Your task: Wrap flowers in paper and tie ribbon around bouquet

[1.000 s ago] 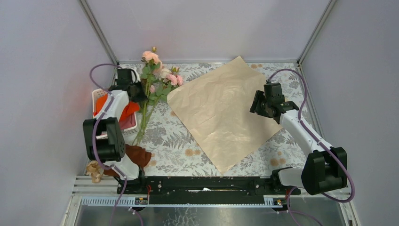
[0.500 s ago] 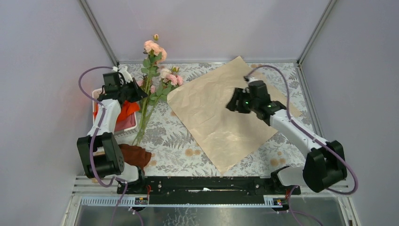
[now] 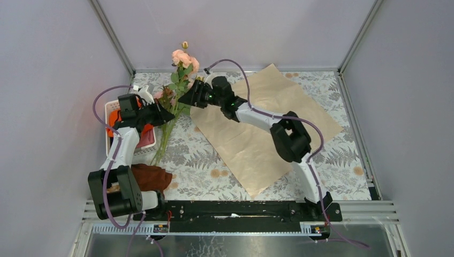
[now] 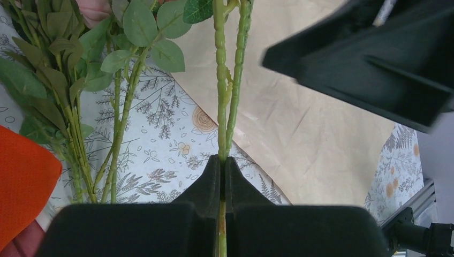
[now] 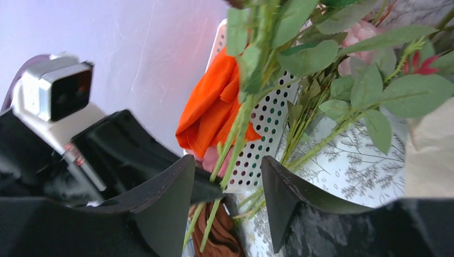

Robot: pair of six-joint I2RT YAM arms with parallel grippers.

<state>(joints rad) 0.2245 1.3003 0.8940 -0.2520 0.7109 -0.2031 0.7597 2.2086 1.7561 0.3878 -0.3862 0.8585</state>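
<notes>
Tabletop (image 3: 198, 160): fern-print; paper (image 3: 257, 128) lies flat at centre-right.
Flowers (image 3: 182, 58): top view shows blooms held up at back-left.
Left claw (image 4: 223, 166): pinching 2 stems, clear only in left wrist view.
Right claw (image 5: 227, 166): spread, stems just beyond its tips.

Pale lavender walls (image 3: 48, 80) enclose a table (image 3: 198, 160) covered in fern-print cloth.

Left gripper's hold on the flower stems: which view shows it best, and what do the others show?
Left wrist view: the left gripper is shut on two stems of the flowers, seen close. The top external view shows it small, among leaves. The right wrist view shows stems just beyond the right gripper's open fingers, the pinch unclear.
</notes>
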